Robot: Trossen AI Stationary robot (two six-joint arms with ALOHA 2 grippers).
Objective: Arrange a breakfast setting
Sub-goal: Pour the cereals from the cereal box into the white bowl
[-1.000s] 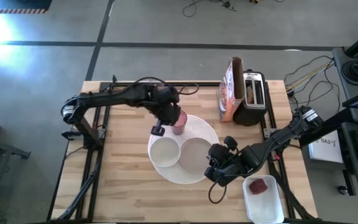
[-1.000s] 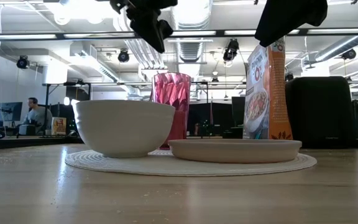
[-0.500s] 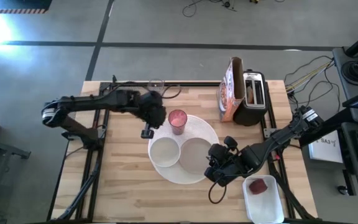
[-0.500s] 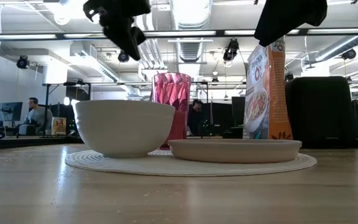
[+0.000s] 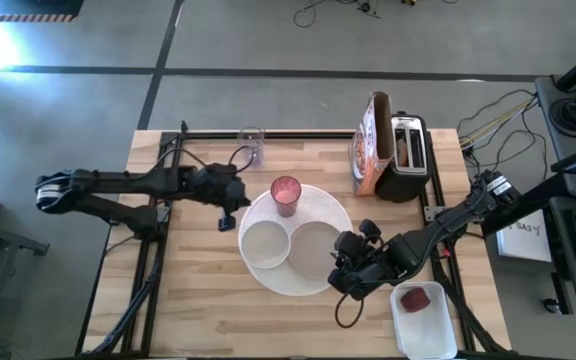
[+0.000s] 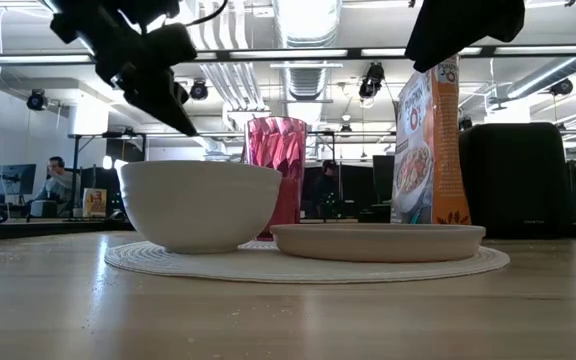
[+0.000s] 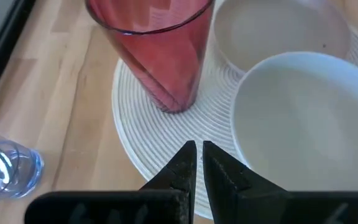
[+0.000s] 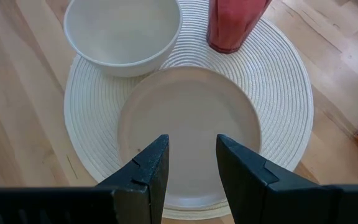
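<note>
- Sitting on the placemat are the bowl, plate and tumbler.
- Red fruit lies in the tub, just beside the right gripper, fingers parted and empty.
- Left gripper, fingers closed, hangs well apart from it.

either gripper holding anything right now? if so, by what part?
Nothing is held. The left gripper is shut and empty beside the placemat; the right gripper is open and empty over the grey plate.
</note>
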